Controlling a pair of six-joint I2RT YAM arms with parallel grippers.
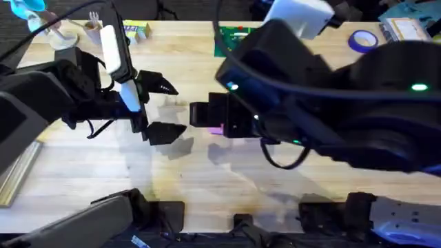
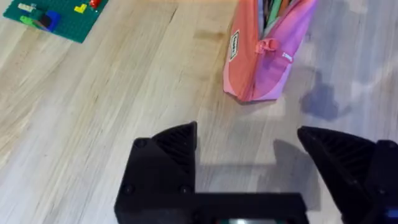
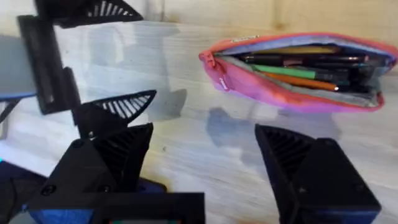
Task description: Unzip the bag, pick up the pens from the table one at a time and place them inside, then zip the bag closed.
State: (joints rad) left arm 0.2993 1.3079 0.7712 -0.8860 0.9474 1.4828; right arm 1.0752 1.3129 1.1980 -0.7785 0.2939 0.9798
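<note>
Zipping comes next: the bag [image 3: 298, 71] lies unzipped on the worktop [image 2: 124, 112], pens [image 3: 305, 65] already inside. Both your left pincer [image 2: 249, 146] and right pincer [image 3: 205, 149] are released; pin the far end, then pull the zipper tab [image 2: 267, 45] steadily along.

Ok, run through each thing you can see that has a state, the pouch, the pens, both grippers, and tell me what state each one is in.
bag: unzipped, mouth gaping, lying on the table, held by neither gripper.
pens: inside the open bag, lying lengthwise.
left gripper: open, empty, short of the bag's end.
right gripper: open, empty, over the table beside the bag.
</note>
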